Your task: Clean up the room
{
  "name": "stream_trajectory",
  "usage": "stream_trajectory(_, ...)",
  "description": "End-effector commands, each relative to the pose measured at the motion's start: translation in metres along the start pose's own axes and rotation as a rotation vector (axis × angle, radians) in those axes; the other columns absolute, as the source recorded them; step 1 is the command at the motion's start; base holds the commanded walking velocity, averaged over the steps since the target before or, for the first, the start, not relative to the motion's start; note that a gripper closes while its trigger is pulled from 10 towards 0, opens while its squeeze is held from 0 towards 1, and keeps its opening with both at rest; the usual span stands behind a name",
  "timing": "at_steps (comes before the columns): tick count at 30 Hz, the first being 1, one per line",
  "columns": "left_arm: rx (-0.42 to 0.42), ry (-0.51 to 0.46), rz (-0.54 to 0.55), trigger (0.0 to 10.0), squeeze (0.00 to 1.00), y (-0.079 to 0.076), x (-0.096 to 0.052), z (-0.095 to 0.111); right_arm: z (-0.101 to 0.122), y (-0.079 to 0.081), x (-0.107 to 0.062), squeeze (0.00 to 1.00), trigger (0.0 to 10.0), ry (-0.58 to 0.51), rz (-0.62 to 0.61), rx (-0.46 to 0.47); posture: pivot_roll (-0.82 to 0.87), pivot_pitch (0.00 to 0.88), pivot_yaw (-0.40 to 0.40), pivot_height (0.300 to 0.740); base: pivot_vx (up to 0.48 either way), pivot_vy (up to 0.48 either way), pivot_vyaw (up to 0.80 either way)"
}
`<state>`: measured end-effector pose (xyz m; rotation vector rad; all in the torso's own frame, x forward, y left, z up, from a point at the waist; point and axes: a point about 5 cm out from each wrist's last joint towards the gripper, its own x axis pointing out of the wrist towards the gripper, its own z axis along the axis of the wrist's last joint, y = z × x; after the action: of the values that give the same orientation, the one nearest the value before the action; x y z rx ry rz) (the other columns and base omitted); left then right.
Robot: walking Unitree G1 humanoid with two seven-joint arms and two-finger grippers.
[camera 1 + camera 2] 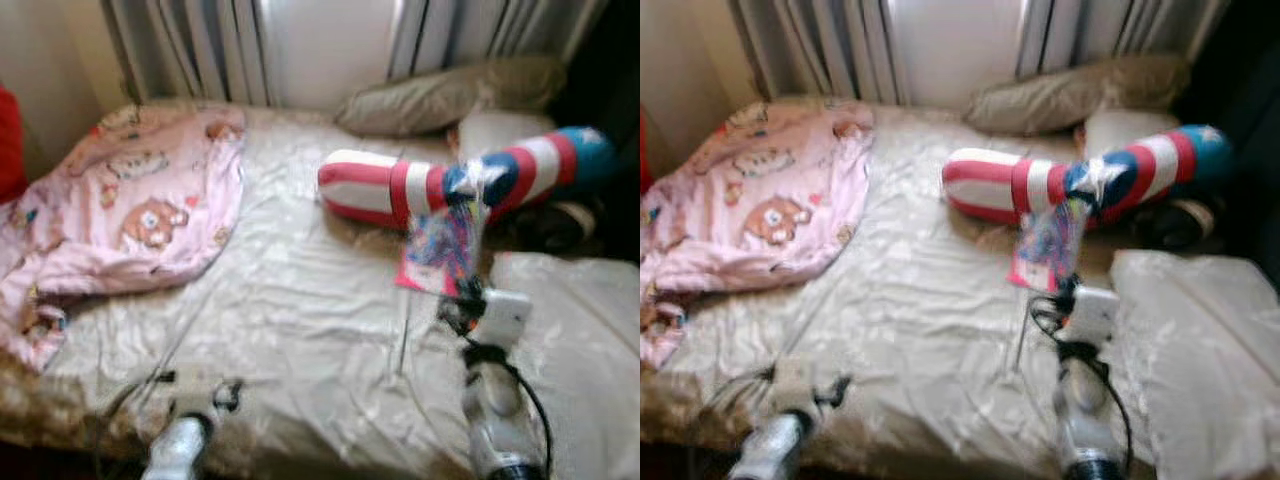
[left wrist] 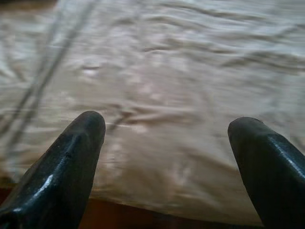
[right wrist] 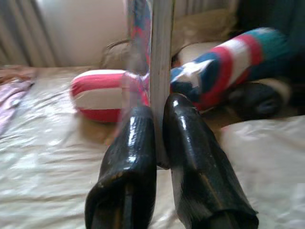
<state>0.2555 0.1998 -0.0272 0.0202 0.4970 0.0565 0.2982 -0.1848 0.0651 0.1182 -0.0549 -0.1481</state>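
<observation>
My right gripper (image 1: 462,297) is raised over the bed and shut on a thin colourful book (image 1: 440,246), held upright by its lower edge; in the right wrist view the book (image 3: 159,52) stands edge-on between the two black fingers (image 3: 131,157). Behind it lies a red, white and blue striped bolster pillow (image 1: 450,180). My left gripper (image 2: 167,143) is open, well above the beige satin sheet (image 1: 300,290) near the bed's front edge, with nothing between its fingers. A pink cartoon-print blanket (image 1: 130,210) is bunched on the bed's left side.
A grey-beige pillow (image 1: 440,95) lies at the head of the bed under the curtains (image 1: 260,40). A white pillow (image 1: 580,330) sits at the right. A dark object (image 1: 545,228) lies beside the bolster. Something red (image 1: 10,140) is at the far left edge.
</observation>
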Motion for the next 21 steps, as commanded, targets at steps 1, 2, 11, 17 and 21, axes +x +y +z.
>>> stream_trajectory(1,0.017,0.012,0.015,10.0,0.00,0.008,-0.002,-0.002,0.011,0.008,0.005,0.00,10.0,-0.055,0.022,0.012,0.03,0.038,-0.059,0.739,0.000,0.000,0.00)
stream_trajectory(2,0.016,0.013,0.014,10.0,0.00,0.008,-0.002,-0.003,0.010,0.007,0.005,0.00,10.0,-0.053,0.021,0.011,0.03,0.039,-0.060,0.739,0.000,0.000,0.00)
stream_trajectory(11,0.000,0.018,0.005,10.0,0.00,0.007,-0.003,-0.005,0.001,0.003,0.003,0.00,10.0,0.004,0.005,-0.007,0.02,0.052,-0.057,0.739,0.000,0.000,0.00)
stream_trajectory(17,0.023,0.018,0.000,10.0,0.00,0.007,-0.003,-0.005,0.000,0.003,0.002,0.00,10.0,0.006,0.002,-0.006,0.03,0.059,-0.054,0.739,0.000,0.000,0.00)
stream_trajectory(21,0.032,0.019,-0.007,10.0,0.00,0.007,-0.003,-0.005,0.000,0.003,0.002,0.00,10.0,0.009,0.000,-0.006,0.02,0.062,-0.053,0.739,0.000,-0.360,0.00)
